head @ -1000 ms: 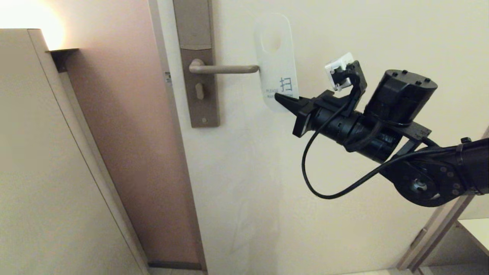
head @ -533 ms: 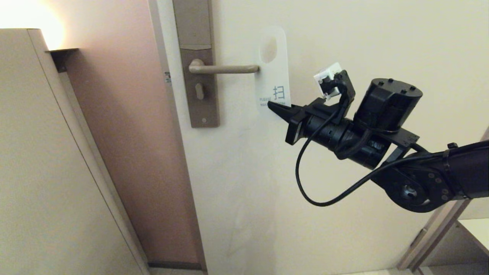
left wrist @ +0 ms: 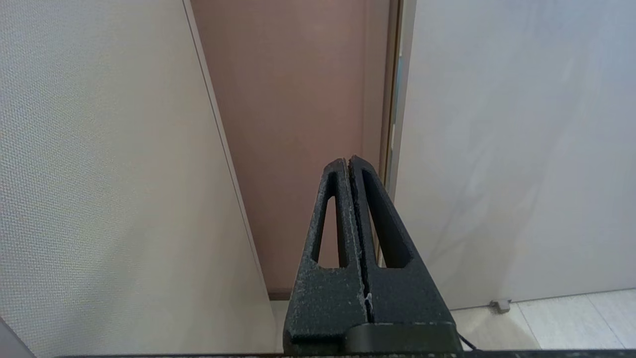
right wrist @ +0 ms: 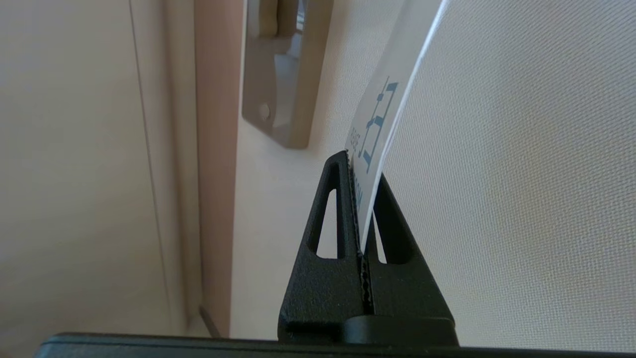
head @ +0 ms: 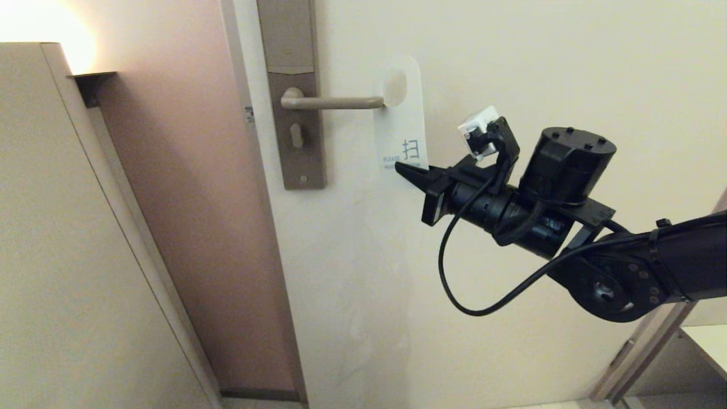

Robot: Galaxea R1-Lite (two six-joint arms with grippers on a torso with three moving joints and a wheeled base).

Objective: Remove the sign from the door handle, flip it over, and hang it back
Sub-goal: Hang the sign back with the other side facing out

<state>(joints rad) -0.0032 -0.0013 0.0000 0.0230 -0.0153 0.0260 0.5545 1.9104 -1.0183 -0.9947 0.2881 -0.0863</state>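
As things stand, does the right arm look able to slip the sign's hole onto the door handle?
Probably yes: the right gripper pinches the sign by its lower end, its hole at the free tip of the door handle, nothing between.

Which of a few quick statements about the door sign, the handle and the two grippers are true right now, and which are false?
1. The right gripper is shut on the sign. True.
2. The sign's blue face shows. False: its white face shows.
3. The sign's hole sits at the free end of the door handle. True.
4. The left gripper holds the sign. False: it is shut on nothing, away from the handle.
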